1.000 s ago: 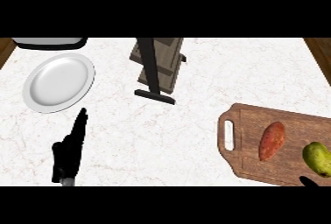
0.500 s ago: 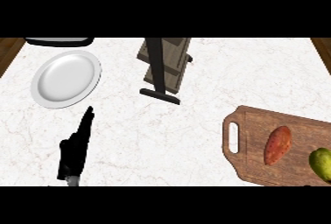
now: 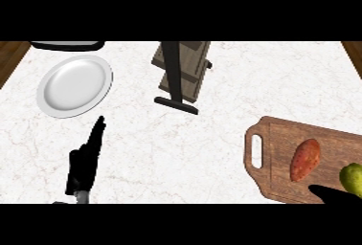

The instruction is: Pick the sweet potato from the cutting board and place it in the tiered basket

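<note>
The cutting board (image 3: 283, 139) lies at the right of the head view with its handle slot towards the middle and its far side cut off by the edge; we judge that a clumsy reach could shove the whole board. The tiered basket (image 3: 180, 72) stands well apart from it, up near the far edge at the centre. Seen from steeply above, it looks narrow, so the carry could end on a rim or tip the frame. The left hand (image 3: 84, 158) rests at lower left, edge-on, fingers straight and holding nothing, clear of that path. The sweet potato (image 3: 305, 159) lies untouched on the board, with a green fruit (image 3: 351, 177) just beside it on the right. The right hand (image 3: 339, 196) is only a dark tip at the bottom edge, near both, and we cannot tell whether it is open or closed. The likeliest slip, we think, is catching or knocking the fruit, or the tapered potato rolling away. The counter (image 3: 212, 143) is white veined marble, with brown wood (image 3: 10, 60) showing at the 2 upper corners. A white plate (image 3: 74, 86) sits at upper left, below a dark rimmed object (image 3: 67, 46) cut off by the top.
</note>
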Tool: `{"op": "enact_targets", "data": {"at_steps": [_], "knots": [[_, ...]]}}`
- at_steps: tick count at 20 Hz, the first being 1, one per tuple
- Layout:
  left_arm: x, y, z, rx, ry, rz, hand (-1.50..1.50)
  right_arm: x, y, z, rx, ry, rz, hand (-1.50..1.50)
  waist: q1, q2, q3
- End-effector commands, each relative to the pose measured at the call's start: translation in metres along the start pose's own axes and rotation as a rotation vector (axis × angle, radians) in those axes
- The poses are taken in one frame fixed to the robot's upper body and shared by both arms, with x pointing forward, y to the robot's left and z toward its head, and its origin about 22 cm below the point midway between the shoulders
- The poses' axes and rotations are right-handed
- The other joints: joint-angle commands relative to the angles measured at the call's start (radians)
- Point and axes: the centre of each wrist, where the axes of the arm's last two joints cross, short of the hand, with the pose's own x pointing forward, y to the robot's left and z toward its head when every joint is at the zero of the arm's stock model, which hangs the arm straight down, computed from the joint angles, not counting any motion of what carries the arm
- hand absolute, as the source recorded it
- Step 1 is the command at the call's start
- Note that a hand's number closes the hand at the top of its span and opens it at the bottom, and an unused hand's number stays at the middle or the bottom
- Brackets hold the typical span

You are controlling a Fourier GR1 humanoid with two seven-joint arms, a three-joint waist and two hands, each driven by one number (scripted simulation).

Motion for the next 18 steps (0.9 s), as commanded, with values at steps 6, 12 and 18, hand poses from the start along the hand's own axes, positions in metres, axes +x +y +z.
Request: {"op": "enact_targets", "data": {"at_steps": [6,12,18], "knots": [[-0.02,0.006,0.01,0.001,0.06,-0.003,0.0,0.048,0.021,-0.001,0.103,0.227,0.155,-1.5,-0.019,-0.005,0.0],[-0.022,0.006,0.009,0.019,0.079,0.013,0.0,0.076,0.043,0.011,0.135,0.23,0.192,-1.5,-0.032,-0.008,0.0],[-0.015,0.004,0.009,0.024,0.057,0.013,0.0,0.08,0.053,-0.011,0.219,0.304,0.284,-1.5,-0.041,-0.011,0.001]]}}
